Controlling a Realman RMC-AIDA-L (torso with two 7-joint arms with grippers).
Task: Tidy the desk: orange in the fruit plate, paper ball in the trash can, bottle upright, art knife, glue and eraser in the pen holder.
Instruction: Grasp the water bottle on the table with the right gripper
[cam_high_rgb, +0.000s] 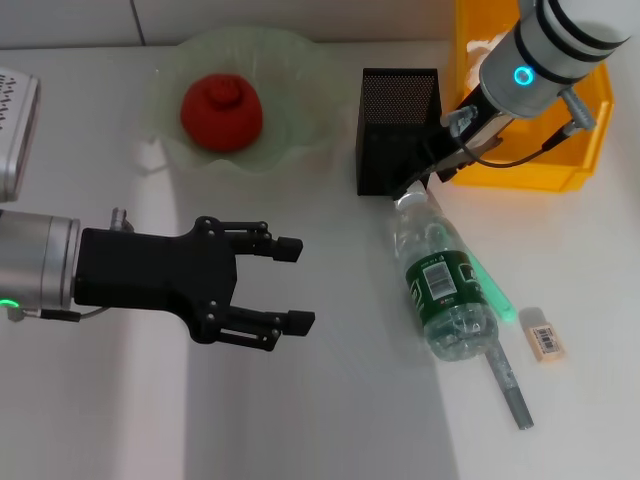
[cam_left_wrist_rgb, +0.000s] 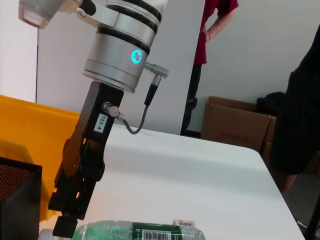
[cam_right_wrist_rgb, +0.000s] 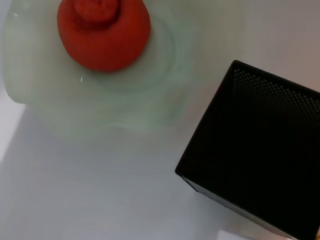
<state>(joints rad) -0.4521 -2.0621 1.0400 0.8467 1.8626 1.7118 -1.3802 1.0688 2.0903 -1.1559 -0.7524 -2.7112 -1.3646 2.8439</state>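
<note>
The orange (cam_high_rgb: 221, 111) lies in the fruit plate (cam_high_rgb: 300, 70) at the back; both also show in the right wrist view (cam_right_wrist_rgb: 102, 32). The bottle (cam_high_rgb: 445, 285) lies on its side right of centre, its neck towards the pen holder (cam_high_rgb: 395, 130). My right gripper (cam_high_rgb: 418, 183) is down at the bottle's cap end, beside the pen holder; it also shows in the left wrist view (cam_left_wrist_rgb: 67, 225). A green glue stick (cam_high_rgb: 497, 295) and a grey art knife (cam_high_rgb: 510, 385) lie along the bottle's right side. The eraser (cam_high_rgb: 545, 340) lies further right. My left gripper (cam_high_rgb: 295, 283) hovers open and empty at the left. The paper ball is in the trash can.
The trash can (cam_high_rgb: 545, 175) stands at the back right, behind my right arm. A silver device (cam_high_rgb: 15, 130) sits at the left edge. In the left wrist view, people and a cardboard box (cam_left_wrist_rgb: 230, 122) stand beyond the table's far edge.
</note>
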